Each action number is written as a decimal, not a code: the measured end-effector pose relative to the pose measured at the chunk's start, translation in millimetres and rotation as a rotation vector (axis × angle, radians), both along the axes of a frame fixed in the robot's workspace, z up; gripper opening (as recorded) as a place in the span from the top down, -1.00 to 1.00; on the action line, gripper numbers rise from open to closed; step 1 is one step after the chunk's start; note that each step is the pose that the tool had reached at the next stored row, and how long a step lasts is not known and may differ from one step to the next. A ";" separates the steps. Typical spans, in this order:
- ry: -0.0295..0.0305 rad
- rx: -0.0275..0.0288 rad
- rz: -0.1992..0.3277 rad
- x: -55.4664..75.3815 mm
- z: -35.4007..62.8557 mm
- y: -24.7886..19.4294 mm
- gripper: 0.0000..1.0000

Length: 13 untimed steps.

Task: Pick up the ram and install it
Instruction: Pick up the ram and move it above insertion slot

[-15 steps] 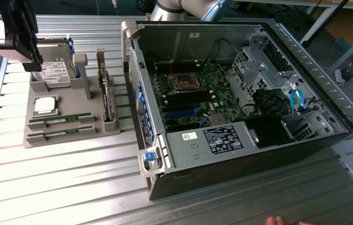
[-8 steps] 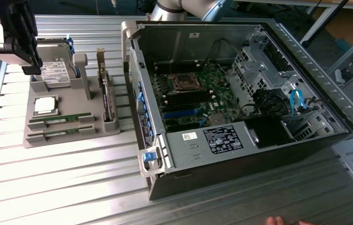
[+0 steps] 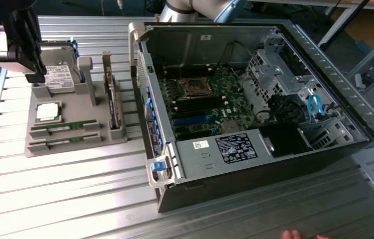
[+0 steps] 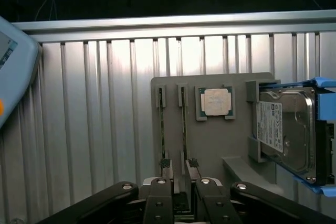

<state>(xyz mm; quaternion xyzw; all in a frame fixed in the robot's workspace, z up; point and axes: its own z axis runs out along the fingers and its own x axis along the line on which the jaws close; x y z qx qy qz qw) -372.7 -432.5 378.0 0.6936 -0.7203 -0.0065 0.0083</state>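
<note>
Two ram sticks, slim green boards, lie on edge in slots of a grey holder tray (image 3: 74, 104): one ram (image 3: 64, 127) and a second ram (image 3: 61, 143) beside it. In the wrist view the same sticks, one ram (image 4: 161, 129) and the other ram (image 4: 184, 127), run away from my gripper (image 4: 181, 198), whose fingers (image 4: 159, 195) hang above their near ends with a gap between them and nothing held. In the exterior view my black gripper (image 3: 31, 67) hovers over the tray's far end by the hard drive (image 3: 57, 74). It is open.
The tray also holds a square silver processor (image 3: 47, 112) and a dark expansion card (image 3: 113, 107). An open computer case (image 3: 253, 99) with its motherboard (image 3: 200, 107) lies at the exterior view's right. A person's fingertips (image 3: 293, 234) show at the table's front edge.
</note>
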 end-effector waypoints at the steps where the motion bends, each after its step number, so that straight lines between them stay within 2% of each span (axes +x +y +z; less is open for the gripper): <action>1: 0.0001 0.0000 0.000 0.0 -3.2 0.0 0.52; 13: 0.0000 -0.0001 0.000 0.0 -26.7 0.0 0.52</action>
